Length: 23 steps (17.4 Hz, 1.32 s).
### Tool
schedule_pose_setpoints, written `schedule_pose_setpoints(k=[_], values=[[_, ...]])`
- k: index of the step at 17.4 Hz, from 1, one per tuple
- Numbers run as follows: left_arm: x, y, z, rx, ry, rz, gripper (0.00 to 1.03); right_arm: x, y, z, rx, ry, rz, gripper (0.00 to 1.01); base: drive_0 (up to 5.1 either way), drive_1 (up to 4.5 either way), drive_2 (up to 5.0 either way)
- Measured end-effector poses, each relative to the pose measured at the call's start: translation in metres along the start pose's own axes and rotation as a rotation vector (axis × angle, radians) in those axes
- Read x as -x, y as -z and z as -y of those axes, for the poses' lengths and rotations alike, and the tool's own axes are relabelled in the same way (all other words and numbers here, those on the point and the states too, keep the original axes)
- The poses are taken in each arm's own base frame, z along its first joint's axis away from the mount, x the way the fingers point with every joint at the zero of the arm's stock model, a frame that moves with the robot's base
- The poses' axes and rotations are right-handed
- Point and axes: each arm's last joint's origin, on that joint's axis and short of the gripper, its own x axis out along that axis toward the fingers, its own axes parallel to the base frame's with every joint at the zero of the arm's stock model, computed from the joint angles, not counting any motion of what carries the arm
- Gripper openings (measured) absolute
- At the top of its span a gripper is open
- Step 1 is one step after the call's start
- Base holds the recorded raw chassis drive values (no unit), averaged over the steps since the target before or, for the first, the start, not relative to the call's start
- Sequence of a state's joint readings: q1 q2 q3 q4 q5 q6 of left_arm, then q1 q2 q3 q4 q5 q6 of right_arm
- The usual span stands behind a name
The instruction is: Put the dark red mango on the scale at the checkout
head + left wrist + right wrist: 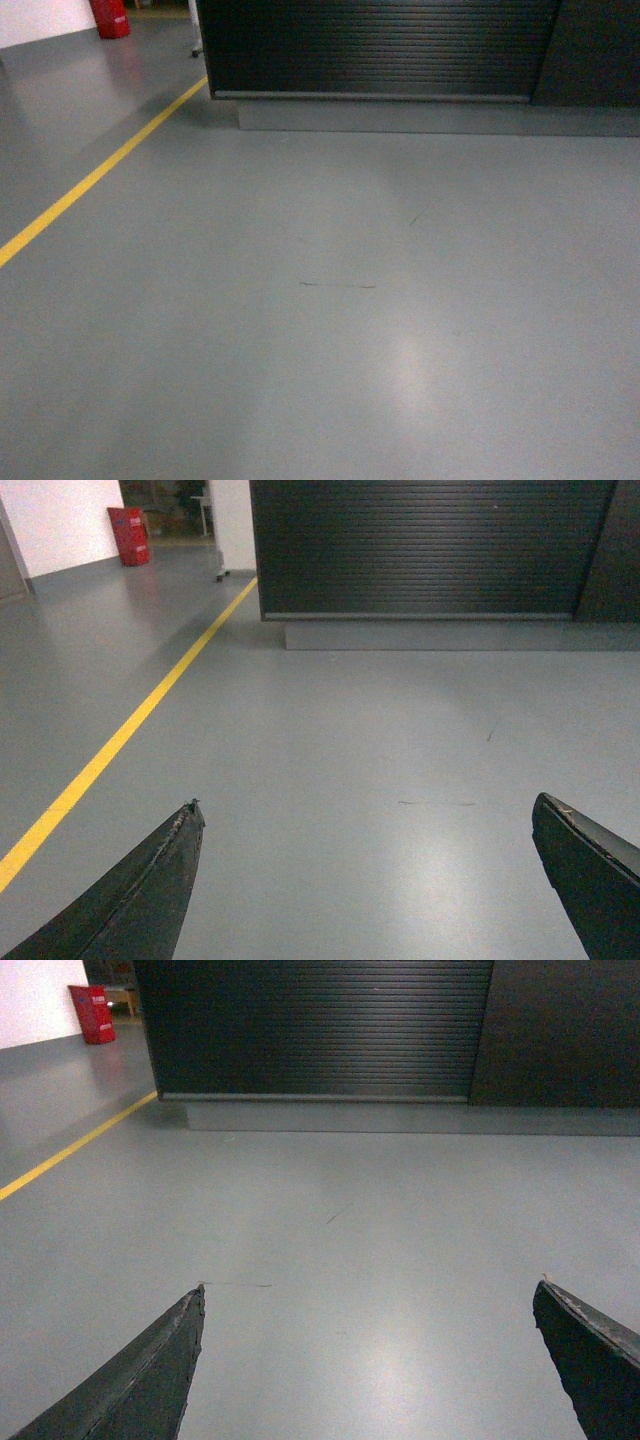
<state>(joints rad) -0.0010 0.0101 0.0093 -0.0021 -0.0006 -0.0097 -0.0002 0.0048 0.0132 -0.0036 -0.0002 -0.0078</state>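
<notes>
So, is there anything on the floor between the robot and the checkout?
Nothing visible: bare grey floor runs up to the checkout. A yellow line lies off to the left. Mango and scale are not in view.

Left claw spread wide and empty, right claw likewise, dark fingers at each frame's lower corners

Ahead of you stands the checkout bench, dark brown-black with a horizontally ribbed front panel above a grey base plinth. You see only its lower front, upright across the far end of the floor; its top lies out of view.
</notes>
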Motion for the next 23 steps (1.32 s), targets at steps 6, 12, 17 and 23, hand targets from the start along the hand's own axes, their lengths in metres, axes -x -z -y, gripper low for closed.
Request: schedule_pose_setpoints(k=[6,12,17,23], values=[[0.0,0.0,0.0,0.0,0.0,0.0,0.98,0.0,0.0,0.0,0.0,0.0,0.0,0.98,0.0,0.0,0.0],[0.0,0.0,0.0,0.0,0.0,0.0,0.98,0.0,0.0,0.0,0.0,0.0,0.0,0.98,0.0,0.0,0.0],[0.0,0.0,0.0,0.0,0.0,0.0,0.98,0.0,0.0,0.0,0.0,0.0,0.0,0.98,0.0,0.0,0.0],[0.0,0.0,0.0,0.0,0.0,0.0,0.98,0.0,0.0,0.0,0.0,0.0,0.0,0.98,0.0,2.86,-2.9]])
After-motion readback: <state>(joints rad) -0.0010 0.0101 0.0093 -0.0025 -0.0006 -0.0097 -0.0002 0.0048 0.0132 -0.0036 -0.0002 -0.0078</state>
